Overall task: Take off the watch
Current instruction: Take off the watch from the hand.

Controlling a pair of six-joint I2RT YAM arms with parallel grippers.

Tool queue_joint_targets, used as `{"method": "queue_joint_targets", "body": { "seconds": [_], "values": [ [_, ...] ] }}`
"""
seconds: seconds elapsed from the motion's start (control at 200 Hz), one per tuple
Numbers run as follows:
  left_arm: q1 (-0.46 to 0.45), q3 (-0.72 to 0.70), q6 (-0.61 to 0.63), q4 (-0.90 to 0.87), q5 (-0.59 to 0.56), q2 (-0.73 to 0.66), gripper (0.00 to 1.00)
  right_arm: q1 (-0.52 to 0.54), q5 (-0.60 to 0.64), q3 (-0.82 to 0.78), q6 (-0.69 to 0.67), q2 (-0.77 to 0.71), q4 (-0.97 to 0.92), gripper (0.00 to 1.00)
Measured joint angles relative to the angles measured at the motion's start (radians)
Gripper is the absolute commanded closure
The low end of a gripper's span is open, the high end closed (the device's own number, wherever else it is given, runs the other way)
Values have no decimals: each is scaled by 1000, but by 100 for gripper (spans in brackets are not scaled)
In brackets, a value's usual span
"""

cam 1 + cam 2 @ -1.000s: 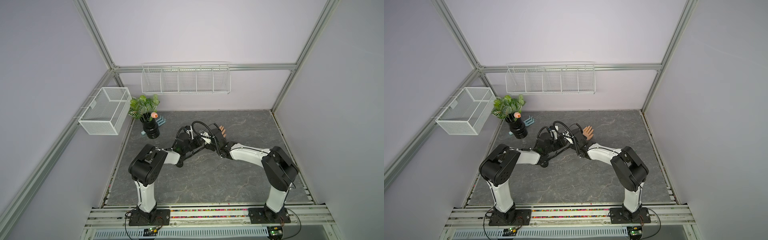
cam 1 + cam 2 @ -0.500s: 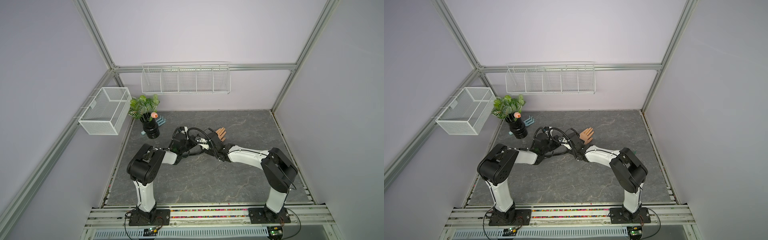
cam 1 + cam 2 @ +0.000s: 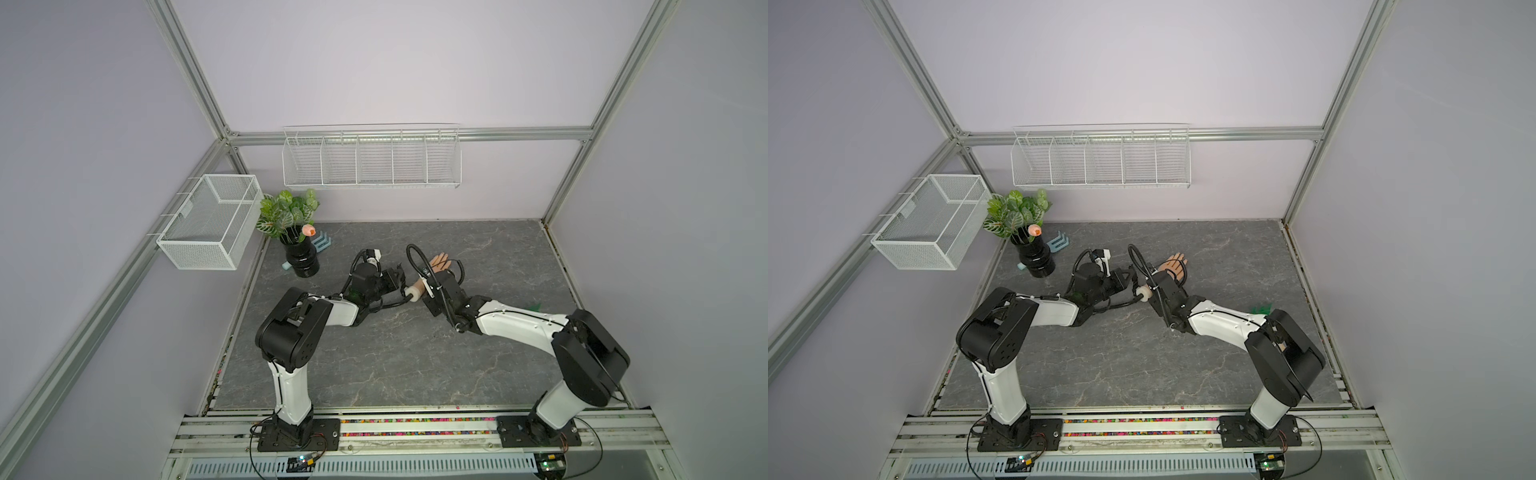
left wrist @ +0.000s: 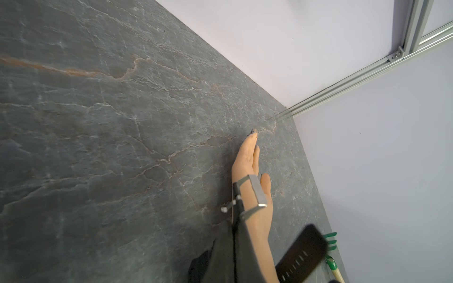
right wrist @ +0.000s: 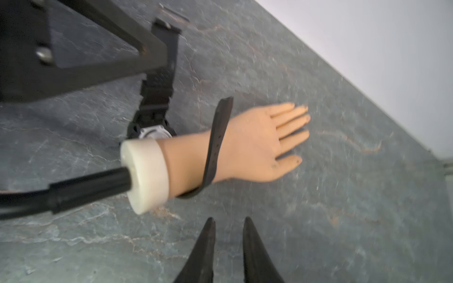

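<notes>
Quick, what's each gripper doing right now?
Left gripper: shut on the watch, gripping its strap.
Right gripper: open, holding nothing.

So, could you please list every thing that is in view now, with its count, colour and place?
mannequin hand: one, skin-coloured with white cuff, mid-table
watch: one, black, unbuckled, draped over the hand's wrist
gooseneck stem: one, black, plugged into the cuff
table: one, grey marbled
potted plant: one, green, black vase, back left corner
pink bud: one, in the vase
rack: one, light blue, behind the vase
green item: one, pronged, beside the right arm
mesh basket: one, white, left wall
wire shelf: one, white, five compartments, back wall
left gripper: one, black, shut on the watch strap
right gripper: one, black, open, beside the hand's wrist
</notes>
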Motion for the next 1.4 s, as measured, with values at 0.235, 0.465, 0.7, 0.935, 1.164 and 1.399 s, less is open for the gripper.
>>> {"method": "queue_joint_targets", "body": {
  "seconds": [0.235,0.465,0.7,0.935,1.164,1.399],
  "values": [
    [-12,47,79,-82,14,0,100,0,0,-195,150,-129,0,41],
    [-37,69,192,-214,-31,-40,100,0,-84,-162,158,-361,21,18],
    [-122,71,380,-304,-71,-169,100,-9,-207,-73,273,-364,32,16],
    [-210,123,668,-408,-150,-272,100,-74,-237,-89,389,-343,20,12],
    [-262,114,924,-437,-283,-310,100,-100,-329,-171,409,-354,58,3],
    [-264,74,943,-398,-328,-259,100,-107,-526,-159,405,-268,90,3]
  ]
}}
